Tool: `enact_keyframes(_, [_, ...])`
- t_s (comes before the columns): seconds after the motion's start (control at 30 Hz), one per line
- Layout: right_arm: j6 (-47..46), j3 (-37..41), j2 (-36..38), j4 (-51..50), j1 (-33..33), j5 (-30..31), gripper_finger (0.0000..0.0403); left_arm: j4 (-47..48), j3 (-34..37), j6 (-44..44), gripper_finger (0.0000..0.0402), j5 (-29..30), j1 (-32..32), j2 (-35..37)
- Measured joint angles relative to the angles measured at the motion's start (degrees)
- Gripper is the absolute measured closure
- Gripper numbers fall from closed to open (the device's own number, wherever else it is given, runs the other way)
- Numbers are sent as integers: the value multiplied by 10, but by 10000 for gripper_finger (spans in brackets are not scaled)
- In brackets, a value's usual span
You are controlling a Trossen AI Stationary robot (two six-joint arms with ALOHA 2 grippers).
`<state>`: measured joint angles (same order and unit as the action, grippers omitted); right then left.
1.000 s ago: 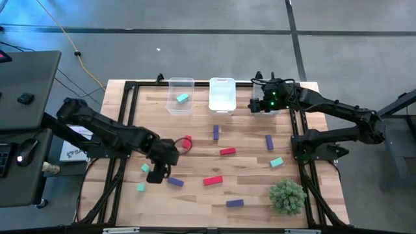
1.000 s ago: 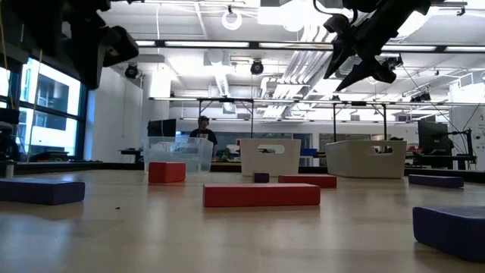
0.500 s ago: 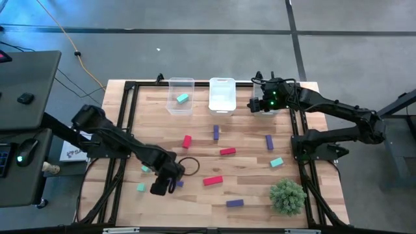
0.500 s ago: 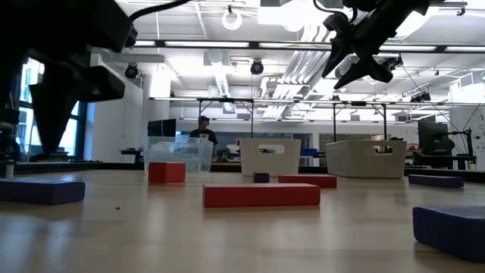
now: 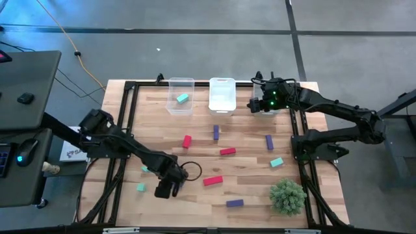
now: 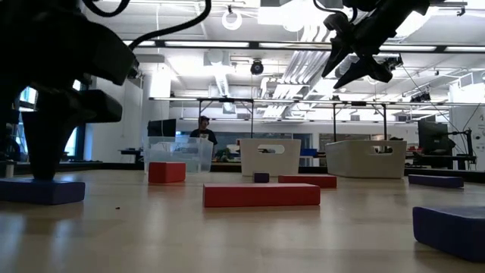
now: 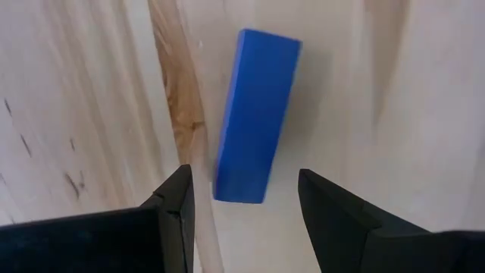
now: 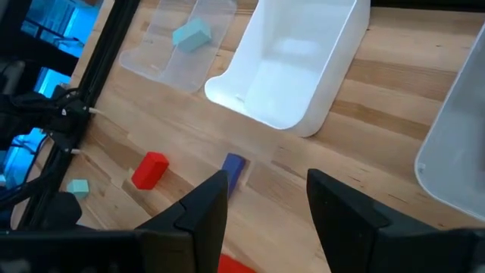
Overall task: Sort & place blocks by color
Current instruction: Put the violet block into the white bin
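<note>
Left gripper: left gripper [image 7: 244,203] stands low over the near-left part of the table [image 5: 247,166], fingers apart, nothing between the pads yet; it straddles the near end of a purple bar.
Target piece: purple bar [image 7: 255,115] lies flat on the wood, a little skewed to the finger line, one end just inside the gap, clear of both fingers.
Right gripper: right gripper [image 8: 265,199] hangs high over the far-right corner by the right-hand bin [image 5: 276,107], fingers parted and empty; arm appears to be waiting.
Bins: clear bin [image 5: 181,96] holds one teal block [image 5: 182,98]; white bin [image 5: 221,95] shows no contents.
Remaining blocks: red bars [image 5: 213,181], further purple bars [image 5: 234,203] and teal pieces [image 5: 276,162] lie scattered and well apart across the table; sorting judged barely begun.
Handling, judged: bar looks solid, rigid and light; smooth flat faces, no fragile parts; it should take a firm pinch without deforming.
Grip point, judged: across the two long side faces, near mid-length, so it hangs level; a hold at the very end may let it pivot.
Risk, judged: given the skew, one pad may meet a corner first and turn the bar on the wood.
Non-task item: green plant ball [image 5: 286,195] at the near-right corner, not to be moved.
</note>
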<state>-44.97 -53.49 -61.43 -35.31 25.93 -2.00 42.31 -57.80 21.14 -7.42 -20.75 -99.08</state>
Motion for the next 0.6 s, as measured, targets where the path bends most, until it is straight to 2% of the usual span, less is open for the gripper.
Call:
enact_keyframes(0.4, [0,0,0,0,0,0,233,-11,-2,15,250,41,-4,-32])
enact_keyframes(0.6, [0,0,0,0,0,0,233,-13,-1,28,286,62,-8,-34])
